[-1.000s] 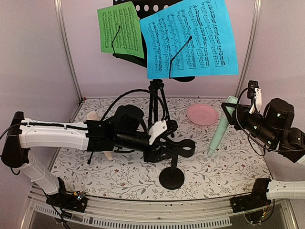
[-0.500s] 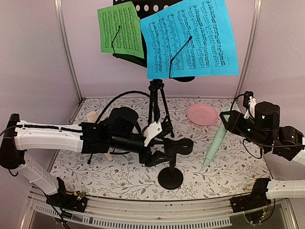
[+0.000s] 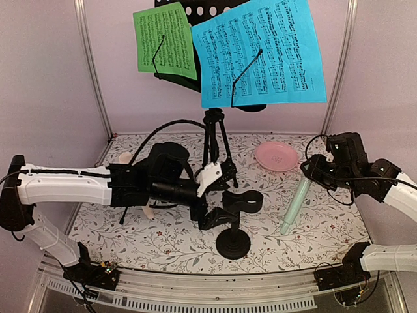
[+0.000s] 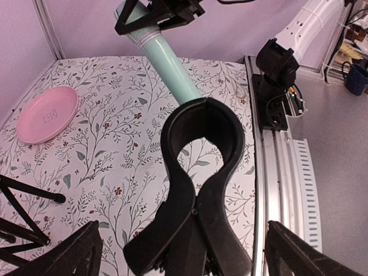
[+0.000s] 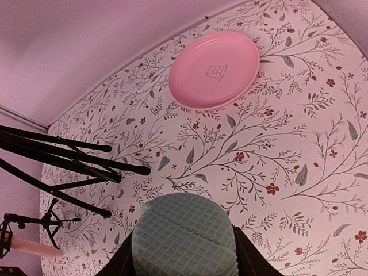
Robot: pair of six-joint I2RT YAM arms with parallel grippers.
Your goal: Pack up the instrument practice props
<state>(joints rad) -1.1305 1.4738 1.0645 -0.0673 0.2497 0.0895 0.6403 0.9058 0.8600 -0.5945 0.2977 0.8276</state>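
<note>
The black music stand rises at the back, holding a green sheet and a blue sheet. A black mic holder stands on a round base. My left gripper is open, its fingers wide on either side of the holder's clip tail without touching it. My right gripper is shut on the head of the mint microphone, which slants down toward the table. A beige microphone lies mostly hidden behind the left arm.
A round pink plate lies at the back right of the floral table. The stand's tripod legs spread across the middle back. A small black tripod stands by the beige microphone. Metal frame posts flank the table.
My left gripper has opened wide and let go of the mic holder's clip. The right arm has swung inward and lowered the mint microphone toward the table.
</note>
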